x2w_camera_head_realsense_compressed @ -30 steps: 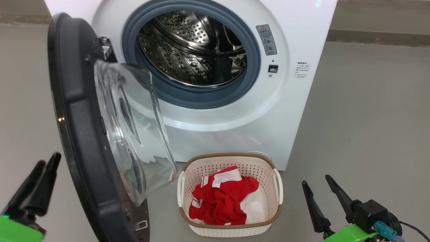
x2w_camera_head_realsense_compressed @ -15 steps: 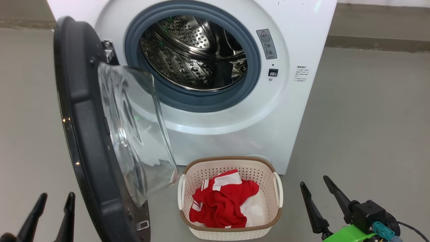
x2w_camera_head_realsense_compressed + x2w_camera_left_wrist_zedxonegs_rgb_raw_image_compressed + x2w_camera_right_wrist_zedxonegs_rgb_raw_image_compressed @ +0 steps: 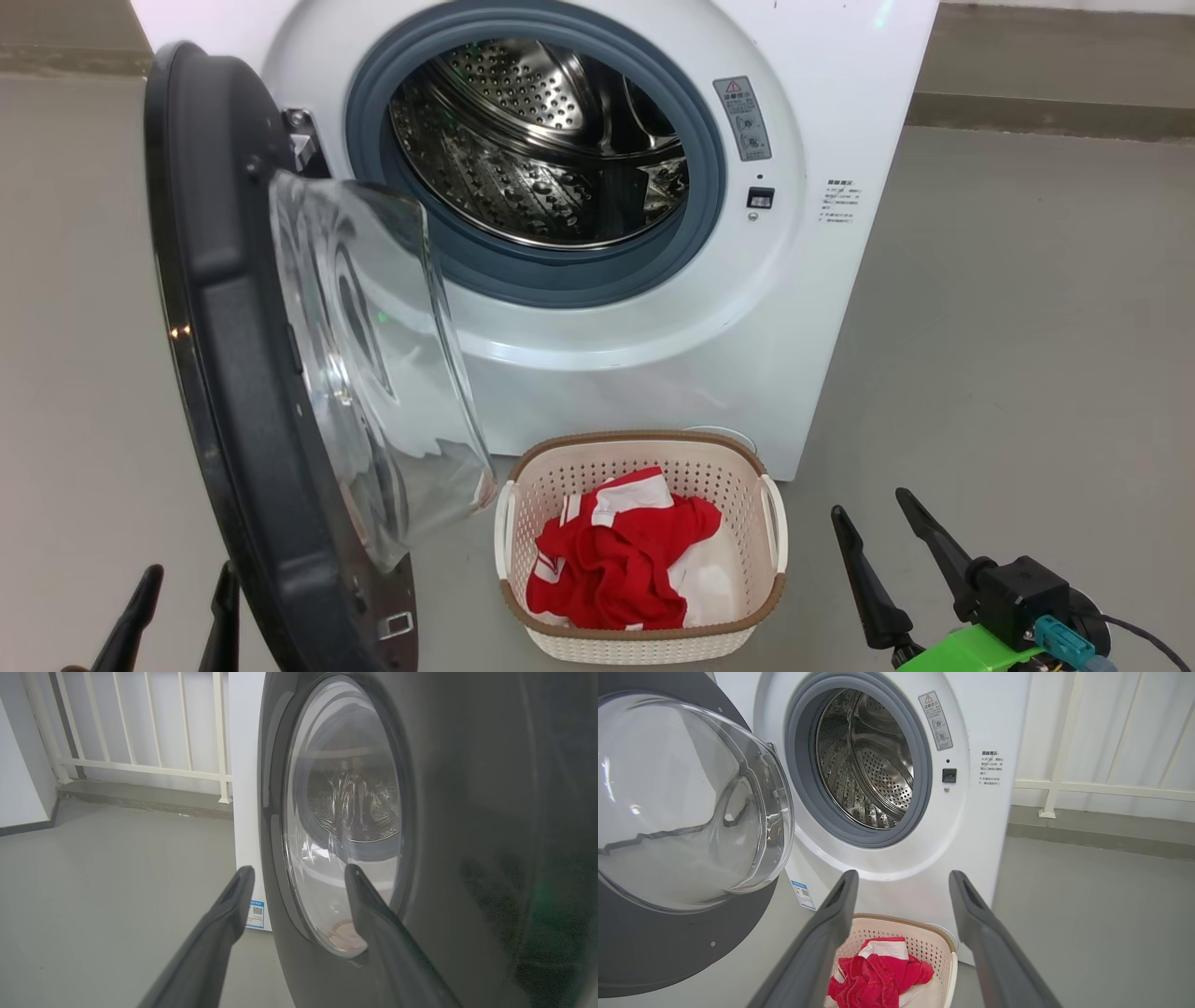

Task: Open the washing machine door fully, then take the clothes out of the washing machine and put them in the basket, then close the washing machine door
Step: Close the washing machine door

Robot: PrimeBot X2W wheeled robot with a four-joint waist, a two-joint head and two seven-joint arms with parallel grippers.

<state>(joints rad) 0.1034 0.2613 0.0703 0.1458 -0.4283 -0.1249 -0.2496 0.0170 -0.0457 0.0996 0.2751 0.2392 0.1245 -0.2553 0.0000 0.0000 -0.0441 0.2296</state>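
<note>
Washing machine door (image 3: 215,308) swung wide on the hinge (image 3: 297,131) at the left of the washing machine (image 3: 794,308), glass bowl (image 3: 373,373) turned toward the bare steel drum (image 3: 532,140). Clothes (image 3: 616,560), red and white, heaped in the basket (image 3: 644,437) on the floor before the machine. Left fingers (image 3: 224,621) spread wide and empty, low beside the door's black outer face; contact not discernible. Right fingers (image 3: 868,588) likewise spread and empty, beyond the basket, well apart from the door. Closing push likely the left arm's, rightward against that face.
</note>
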